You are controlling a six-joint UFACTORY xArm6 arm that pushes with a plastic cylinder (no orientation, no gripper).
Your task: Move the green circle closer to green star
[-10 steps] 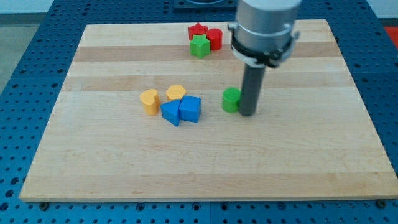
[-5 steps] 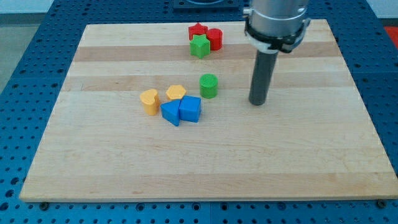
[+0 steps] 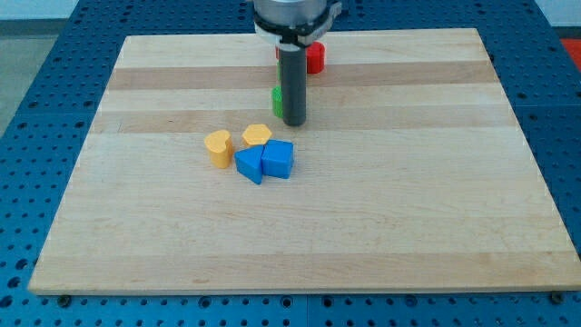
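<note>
My tip [image 3: 293,123] is on the board just above the blue and yellow cluster. A sliver of the green circle [image 3: 276,100] shows at the rod's left edge, touching or very near it; the rest is hidden behind the rod. The green star is hidden behind the rod and the arm. A red block [image 3: 316,57] shows to the rod's right near the view's top; the other red block is mostly covered.
Two yellow blocks [image 3: 218,146] [image 3: 257,135] and two blue blocks [image 3: 248,164] [image 3: 279,159] lie clustered below and left of my tip. The wooden board [image 3: 454,182] sits on a blue perforated table.
The rod has swung from the view's right to the left and up. The green circle has moved up and left, toward the red and green group.
</note>
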